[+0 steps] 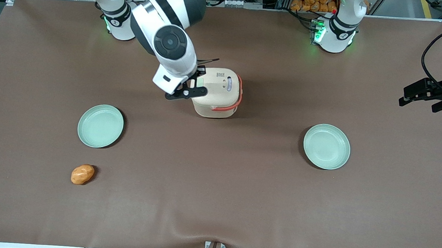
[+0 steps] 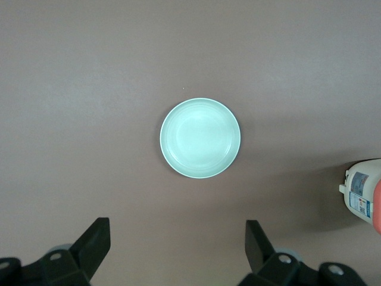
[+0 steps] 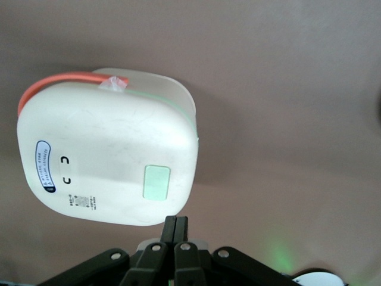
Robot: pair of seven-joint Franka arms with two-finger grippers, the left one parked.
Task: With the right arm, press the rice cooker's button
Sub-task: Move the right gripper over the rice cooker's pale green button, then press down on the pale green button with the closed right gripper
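Now right arm [image 1: 172, 46] bent low, pinched-together gripper [image 3: 176, 229] beside rice cooker [image 3: 113, 161] lid.

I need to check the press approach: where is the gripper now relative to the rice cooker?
The gripper, fingers shut, is just above the rice cooker, at the lid edge toward the working arm's end, close to the pale green button.

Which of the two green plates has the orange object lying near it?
The plate toward the working arm's end of the table; the orange object lies nearer the front camera than it. The other plate has nothing close. The gripper, shut, hovers above the rice cooker.
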